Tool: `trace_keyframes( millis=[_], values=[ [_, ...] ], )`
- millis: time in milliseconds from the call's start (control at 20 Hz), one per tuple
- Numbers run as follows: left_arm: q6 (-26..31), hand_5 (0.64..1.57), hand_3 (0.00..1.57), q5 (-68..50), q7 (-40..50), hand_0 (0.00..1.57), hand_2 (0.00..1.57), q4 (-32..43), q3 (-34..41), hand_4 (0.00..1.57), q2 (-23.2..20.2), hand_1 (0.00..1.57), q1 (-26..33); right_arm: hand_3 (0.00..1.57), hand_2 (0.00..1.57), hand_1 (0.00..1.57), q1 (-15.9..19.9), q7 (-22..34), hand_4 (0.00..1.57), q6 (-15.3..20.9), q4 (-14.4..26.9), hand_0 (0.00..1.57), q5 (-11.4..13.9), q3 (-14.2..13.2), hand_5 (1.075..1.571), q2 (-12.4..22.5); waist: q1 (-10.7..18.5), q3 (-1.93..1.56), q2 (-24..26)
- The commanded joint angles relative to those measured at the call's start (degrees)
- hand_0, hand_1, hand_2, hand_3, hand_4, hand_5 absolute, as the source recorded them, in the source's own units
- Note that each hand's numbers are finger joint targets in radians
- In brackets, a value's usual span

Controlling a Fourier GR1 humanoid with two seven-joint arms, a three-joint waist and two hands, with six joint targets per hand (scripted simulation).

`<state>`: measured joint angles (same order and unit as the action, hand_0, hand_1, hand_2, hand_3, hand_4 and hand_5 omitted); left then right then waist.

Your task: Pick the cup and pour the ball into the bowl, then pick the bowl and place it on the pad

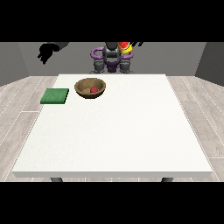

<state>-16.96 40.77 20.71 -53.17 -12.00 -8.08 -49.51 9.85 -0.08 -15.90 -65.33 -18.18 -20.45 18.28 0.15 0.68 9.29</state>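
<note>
Raised high at the view's right, the hand at the view's right (pixel 133 44) sits near the robot's waist, up against the cup (pixel 126 47), a yellow thing with a red top that shows tilted beside the robot's waist. Only a little of this hand shows, so I cannot tell whether its fingers curl round the cup. Well below that hand and off toward the view's left, the wooden bowl (pixel 90 87) stands on the white table (pixel 118 131), and the red ball (pixel 93 90) lies inside it. Further left of the bowl, just beside it and apart from it, the green pad (pixel 55 96) lies flat near the table's edge. High above the pad, the hand at the view's left (pixel 45 52) hangs in the air with its fingers drooping down, relaxed, holding nothing.
</note>
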Motion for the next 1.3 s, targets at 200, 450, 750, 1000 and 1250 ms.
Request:
trace_keyframes(
  millis=[200,450,750,1000,1250],
  values=[
    [11.3,1.567,0.0,-31.5,-11.0,0.0,0.0,-8.7,22.0,1.05,-2.1,0.0,2.9,0.0,0.0,0.0,-1.4,-3.1,0.78,6.8,0.8,0.0,2.8,1.3,1.56,-6.5,6.2,-0.32,-3.8],
    [25.9,1.561,0.0,-42.6,-12.6,0.0,0.0,-9.2,29.3,1.06,-10.6,0.0,1.8,0.0,0.0,0.0,-2.2,-8.5,0.73,8.1,3.6,0.0,3.4,0.4,1.566,-8.4,9.1,-0.66,-8.0],
    [34.5,1.558,0.0,-48.1,-14.0,0.0,0.0,-9.9,32.8,1.04,-16.4,0.0,7.2,0.0,0.0,0.0,-0.2,-13.9,0.72,8.5,9.1,0.0,3.6,0.1,1.566,-9.8,10.2,-0.7,-11.3],
    [35.4,1.544,0.0,-51.5,-11.5,0.0,0.0,-11.1,35.9,1.0,-21.3,0.0,6.9,0.0,0.0,0.0,4.4,-17.9,0.6,6.7,16.3,0.0,4.2,1.1,1.557,-9.1,7.0,-0.71,-13.6],
    [36.6,1.535,0.0,-53.3,-12.0,0.0,0.0,-12.9,37.2,1.01,-23.8,0.0,10.0,0.0,0.0,0.0,7.6,-21.1,0.55,8.4,21.5,0.0,5.0,2.1,1.558,-11.0,6.5,-0.71,-14.6]
  ],
)
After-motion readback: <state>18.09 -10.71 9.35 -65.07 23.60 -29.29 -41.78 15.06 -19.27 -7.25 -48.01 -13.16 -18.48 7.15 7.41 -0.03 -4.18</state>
